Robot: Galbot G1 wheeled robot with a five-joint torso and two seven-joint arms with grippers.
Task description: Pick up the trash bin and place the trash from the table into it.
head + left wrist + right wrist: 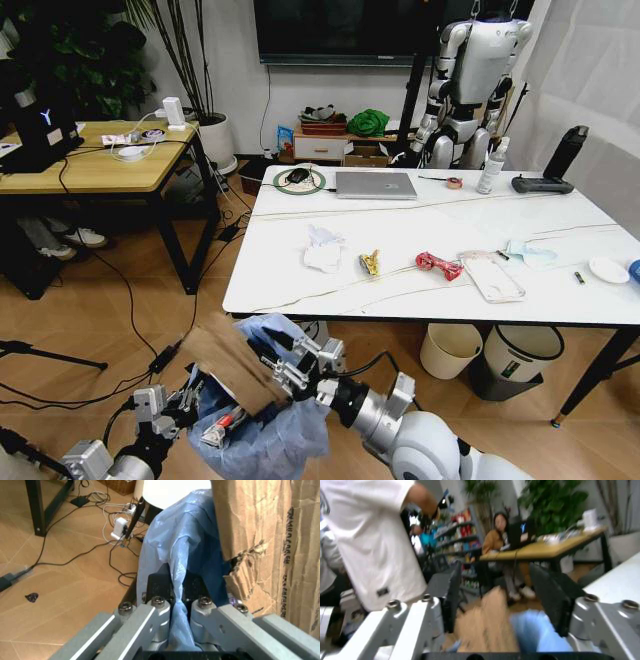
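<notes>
Left hand [177,592] pinches the bin's [262,430] blue bag; right hand [290,368], fingers half open, sits by the cardboard [228,362]

The trash bin [262,425] wears a thin, crinkly, translucent light-blue plastic bag with a soft sheen. The folded cardboard [232,362] is matt brown paperboard, rough and torn at one edge. The left gripper [178,592] has brushed grey metal links and matt black fingers pinching the bag. The table [440,225] top looks smooth, glossy, marble-like. The floor [110,310] is wood-look.
</notes>
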